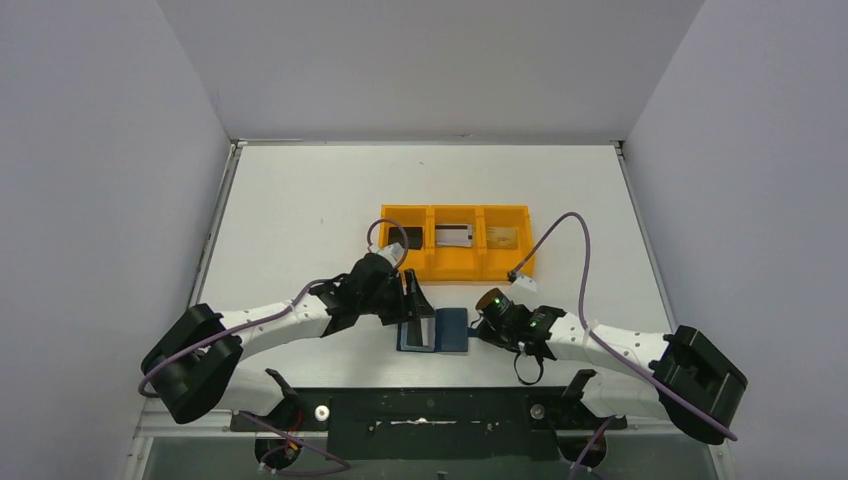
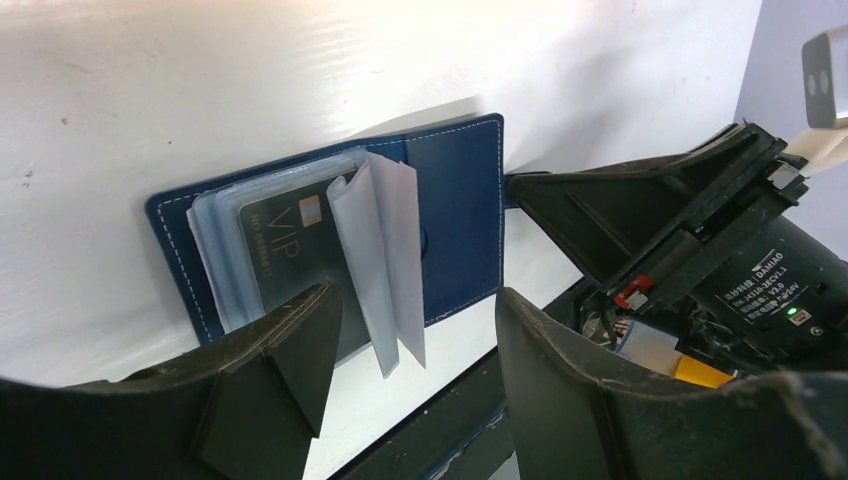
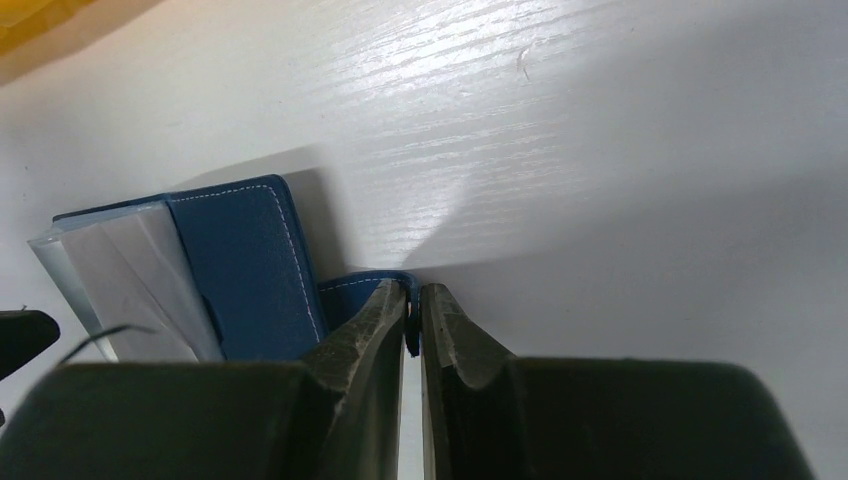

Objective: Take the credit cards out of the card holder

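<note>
With my right claw [image 3: 414, 300] pinched shut on the tab [image 3: 360, 287] to anchor the wallet [image 2: 460, 215], my left claw [image 2: 412, 308], partly open and empty, should nip the black card [image 2: 285, 240] squarely by its exposed edge.

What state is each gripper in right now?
Left gripper: open, holding nothing.
Right gripper: closed on the tab of the wallet.

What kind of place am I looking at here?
Most likely a robotics lab test cell, not a home or shop: a white table boxed in by blank grey panels, a left arm and right arm bolted at its near edge, with an orange tray and card holder laid out.
</note>
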Robot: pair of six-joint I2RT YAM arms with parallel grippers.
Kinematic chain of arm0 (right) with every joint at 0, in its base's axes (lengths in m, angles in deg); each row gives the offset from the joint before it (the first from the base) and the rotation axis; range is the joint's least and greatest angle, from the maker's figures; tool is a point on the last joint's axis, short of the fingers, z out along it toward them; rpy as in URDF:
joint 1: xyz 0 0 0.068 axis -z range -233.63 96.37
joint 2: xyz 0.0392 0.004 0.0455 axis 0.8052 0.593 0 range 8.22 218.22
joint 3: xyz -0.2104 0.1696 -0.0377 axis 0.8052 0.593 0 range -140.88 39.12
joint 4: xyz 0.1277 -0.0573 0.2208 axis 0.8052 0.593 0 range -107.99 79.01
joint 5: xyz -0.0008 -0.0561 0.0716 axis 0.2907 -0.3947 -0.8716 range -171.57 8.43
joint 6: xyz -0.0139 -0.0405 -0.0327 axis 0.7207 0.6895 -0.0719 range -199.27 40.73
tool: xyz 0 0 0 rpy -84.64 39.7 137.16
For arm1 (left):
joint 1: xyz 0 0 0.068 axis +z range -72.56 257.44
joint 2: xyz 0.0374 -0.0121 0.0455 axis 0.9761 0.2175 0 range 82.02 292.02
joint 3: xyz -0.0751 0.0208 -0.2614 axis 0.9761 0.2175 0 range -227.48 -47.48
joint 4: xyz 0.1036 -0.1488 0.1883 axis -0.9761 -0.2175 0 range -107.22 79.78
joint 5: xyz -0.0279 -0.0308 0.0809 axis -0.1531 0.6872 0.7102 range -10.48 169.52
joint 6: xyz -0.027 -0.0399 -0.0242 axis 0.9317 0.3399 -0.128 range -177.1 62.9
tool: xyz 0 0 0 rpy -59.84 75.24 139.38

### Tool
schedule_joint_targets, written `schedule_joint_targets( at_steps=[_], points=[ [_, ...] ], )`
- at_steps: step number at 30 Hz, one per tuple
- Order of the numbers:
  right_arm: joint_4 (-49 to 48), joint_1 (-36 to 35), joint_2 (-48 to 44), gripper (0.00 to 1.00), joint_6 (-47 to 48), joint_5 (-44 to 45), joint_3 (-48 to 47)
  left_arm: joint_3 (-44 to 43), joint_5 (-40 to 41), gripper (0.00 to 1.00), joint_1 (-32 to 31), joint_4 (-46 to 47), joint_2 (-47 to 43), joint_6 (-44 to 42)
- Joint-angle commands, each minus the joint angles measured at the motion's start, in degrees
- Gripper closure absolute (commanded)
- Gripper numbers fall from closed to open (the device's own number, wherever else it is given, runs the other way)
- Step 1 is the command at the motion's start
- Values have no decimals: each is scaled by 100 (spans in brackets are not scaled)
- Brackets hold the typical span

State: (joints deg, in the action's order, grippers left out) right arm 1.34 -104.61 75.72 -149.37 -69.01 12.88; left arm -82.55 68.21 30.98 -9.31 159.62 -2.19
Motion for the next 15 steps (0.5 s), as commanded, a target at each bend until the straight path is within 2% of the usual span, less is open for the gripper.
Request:
schedule_joint_targets(
  at_steps=[1, 5, 7, 10, 15],
  points=[
    [-105, 27, -178, 91, -123, 84, 70, -133, 148, 42, -46, 36, -35, 48],
    [-164, 27, -179, 90, -179, 82, 136, -75, -58, 42, -63, 281, 110, 10],
    [-220, 27, -179, 88, -213, 79, 138, -62, -446, 43, -58, 579, 395, 10],
    [-332, 27, -242, 86, -220, 34, 151, -133, -874, 52, -187, 1129, 742, 42],
    [-526, 42, -576, 79, -217, -120, 160, -392, -935, 58, -369, 1435, 846, 34]
  ],
)
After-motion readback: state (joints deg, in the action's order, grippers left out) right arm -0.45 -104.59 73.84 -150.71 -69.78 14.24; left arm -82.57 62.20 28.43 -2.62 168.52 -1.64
